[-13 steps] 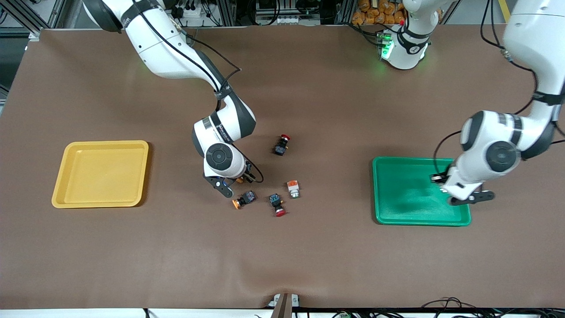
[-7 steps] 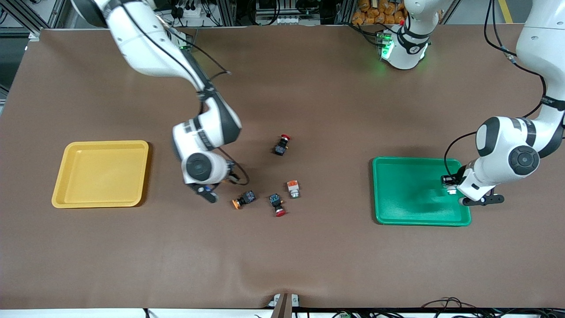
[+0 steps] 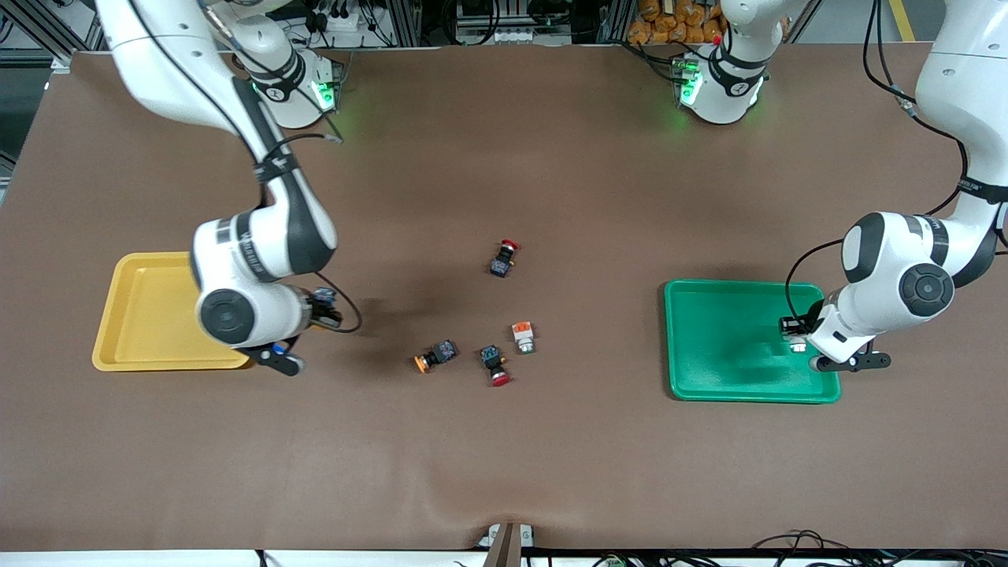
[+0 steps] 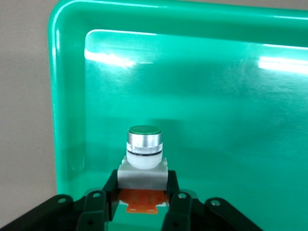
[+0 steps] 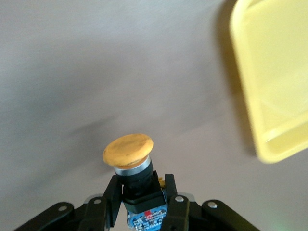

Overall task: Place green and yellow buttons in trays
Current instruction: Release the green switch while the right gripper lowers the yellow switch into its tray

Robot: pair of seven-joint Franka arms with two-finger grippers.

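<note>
1. Just toward six o'clock from the table (image 3: 504,472) centre, a loose yellow button (image 3: 435,356) and a loose green button (image 3: 523,337) lie untouched, with a red-capped switch (image 3: 496,366) between them.
2. At three o'clock, the left gripper (image 4: 143,175) has stayed at the green tray (image 3: 685,346)'s three o'clock rim, jaws clenched on an upright held green button (image 4: 143,144). Release looks next.
3. At nine o'clock, the right gripper (image 5: 142,185) has swung away from the centre cluster. It now hangs over bare table just beside the yellow tray (image 3: 142,315), jaws grasping a held yellow button (image 5: 129,151).
4. Farthest, another red switch (image 3: 502,258) lies at the cluster's twelve o'clock.
</note>
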